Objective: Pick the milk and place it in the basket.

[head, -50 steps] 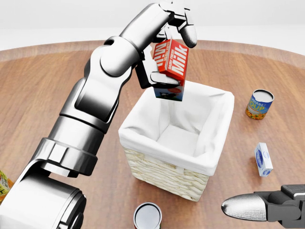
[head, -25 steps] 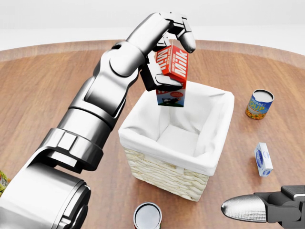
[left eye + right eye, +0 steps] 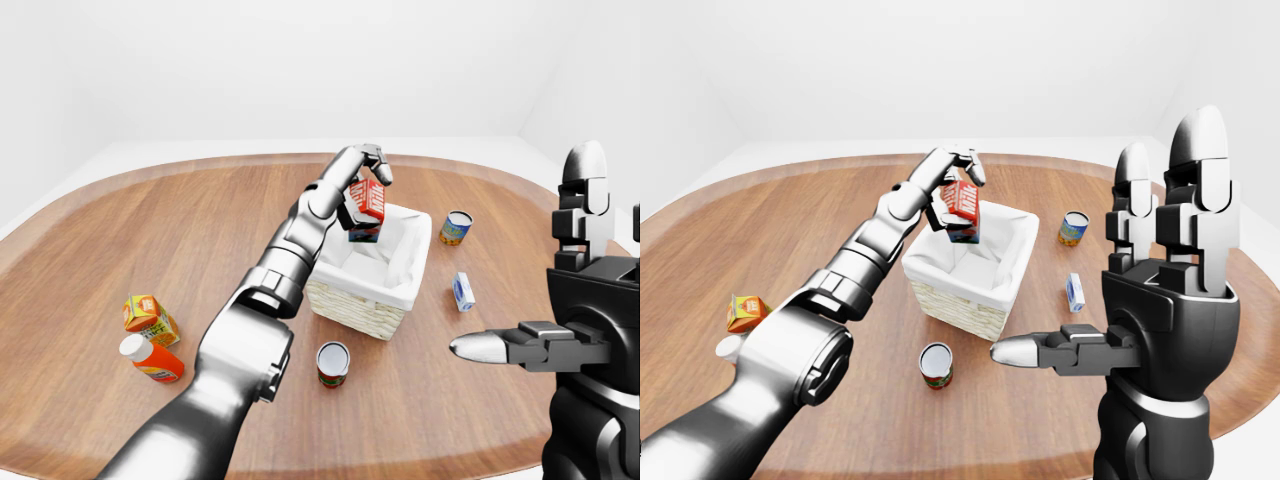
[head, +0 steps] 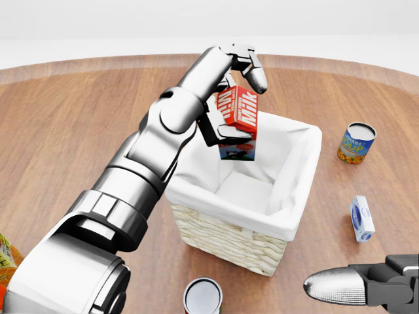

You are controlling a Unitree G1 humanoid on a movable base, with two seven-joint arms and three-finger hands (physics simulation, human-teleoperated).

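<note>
The milk carton (image 4: 237,122) is red with a white "Milk" label and a blue lower end. My left hand (image 4: 230,98) is shut on it and holds it tilted over the upper-left part of the wicker basket (image 4: 226,239), which has a white cloth liner (image 4: 294,183). The carton's lower end hangs just inside the basket's rim. My right hand (image 3: 1160,260) is open with fingers spread, raised at the right of the right-eye view, away from the basket and empty.
A soup can (image 4: 356,142) and a small white-blue box (image 4: 361,218) lie right of the basket. An open can (image 4: 203,296) stands below it. An orange carton (image 3: 150,316) and a bottle (image 3: 150,359) lie at the left of the wooden table (image 3: 180,230).
My left hand has carried the milk carton down and slightly right, lower over the basket. The right hand has not moved.
</note>
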